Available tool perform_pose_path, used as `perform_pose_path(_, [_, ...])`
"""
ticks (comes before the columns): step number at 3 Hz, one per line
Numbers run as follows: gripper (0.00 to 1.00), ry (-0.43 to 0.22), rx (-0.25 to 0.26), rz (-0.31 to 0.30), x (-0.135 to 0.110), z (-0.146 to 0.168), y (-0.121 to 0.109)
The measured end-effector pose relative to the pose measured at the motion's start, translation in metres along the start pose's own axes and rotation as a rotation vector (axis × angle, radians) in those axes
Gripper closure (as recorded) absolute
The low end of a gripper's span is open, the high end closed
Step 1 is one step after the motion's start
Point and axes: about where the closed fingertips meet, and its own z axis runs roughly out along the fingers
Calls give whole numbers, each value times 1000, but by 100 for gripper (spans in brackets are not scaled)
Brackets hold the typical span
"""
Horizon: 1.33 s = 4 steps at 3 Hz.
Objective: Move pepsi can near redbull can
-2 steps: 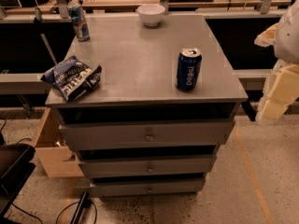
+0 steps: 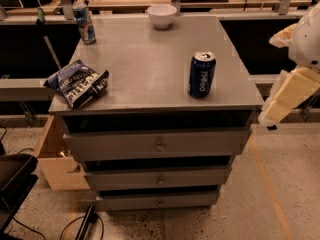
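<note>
The pepsi can, stout and navy with white lettering, stands upright on the grey cabinet top, near its right front. The redbull can, slim with blue and silver panels, stands upright at the far left corner. My gripper is the cream-coloured part at the right edge, off the cabinet's right side, above the level of the top and to the right of the pepsi can. It touches nothing.
A white bowl stands at the back middle of the top. A dark chip bag lies at the left front edge. The cabinet has drawers below. A wooden box sits on the floor at the left.
</note>
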Motion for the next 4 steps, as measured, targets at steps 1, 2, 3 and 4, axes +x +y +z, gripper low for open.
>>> perform_pose_path(1, [0,-195,36,110,-6,19,-18])
perform_pose_path(2, [0,-415,75,200,-15,45,-39])
perform_pose_path(3, [0,-620,143,275,-29,58,-67])
perform_pose_path(4, [0,-665,204,302,-37,51,-84])
